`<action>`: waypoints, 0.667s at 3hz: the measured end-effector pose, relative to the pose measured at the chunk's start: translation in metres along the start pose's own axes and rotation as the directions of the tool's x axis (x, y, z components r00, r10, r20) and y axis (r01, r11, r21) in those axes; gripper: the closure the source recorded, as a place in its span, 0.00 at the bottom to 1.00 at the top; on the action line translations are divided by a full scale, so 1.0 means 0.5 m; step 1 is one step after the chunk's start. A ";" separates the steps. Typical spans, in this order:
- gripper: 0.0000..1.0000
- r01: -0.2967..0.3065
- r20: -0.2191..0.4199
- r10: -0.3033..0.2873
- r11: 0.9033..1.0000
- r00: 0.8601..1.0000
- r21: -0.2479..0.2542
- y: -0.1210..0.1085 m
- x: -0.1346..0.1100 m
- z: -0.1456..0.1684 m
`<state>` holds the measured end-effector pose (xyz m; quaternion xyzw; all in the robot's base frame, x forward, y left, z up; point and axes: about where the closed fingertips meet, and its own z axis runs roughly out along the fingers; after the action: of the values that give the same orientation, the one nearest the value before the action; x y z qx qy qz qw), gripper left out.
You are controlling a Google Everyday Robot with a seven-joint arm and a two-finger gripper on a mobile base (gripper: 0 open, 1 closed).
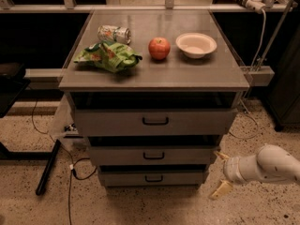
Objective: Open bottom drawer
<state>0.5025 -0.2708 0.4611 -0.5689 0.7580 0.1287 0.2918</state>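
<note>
At the far left of the frame, a black pole [47, 168] is lying on the speckled floor, with a thin cable [33, 121] trailing beside it. On the left part of the grey tabletop [187, 76], a crumpled green snack bag [108, 56] is resting, and a can [114, 33] is lying on its side just behind it. Toward the centre, a red apple [159, 48] is sitting upright, and a white bowl [196, 45] is standing just to its right, apart from it.

Below the tabletop, 3 grey drawer fronts are stacking downward at centre frame: the top drawer [108, 122], the middle drawer [117, 156], and the bottom drawer [122, 177], the slimmest of the 3, sitting lowest in the cabinet at lower centre just above the floor. Its small black handle [153, 178] is showing at the middle of its front, and nothing is touching it.

In the lower right, the white arm [269, 164] is extending in from the right edge. Its pincer [220, 173] is hovering just right of the bottom drawer's right end, above the floor, with its 2 tan fingers [221, 190] spreading wide apart and gripping nothing.
</note>
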 end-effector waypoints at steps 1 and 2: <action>0.00 -0.006 0.003 0.006 1.000 1.000 -0.001 0.003 0.006 0.011; 0.00 0.040 0.007 -0.040 0.999 0.999 0.000 0.020 -0.015 0.001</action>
<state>0.4948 -0.2616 0.4638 -0.5834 0.7456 0.1250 0.2969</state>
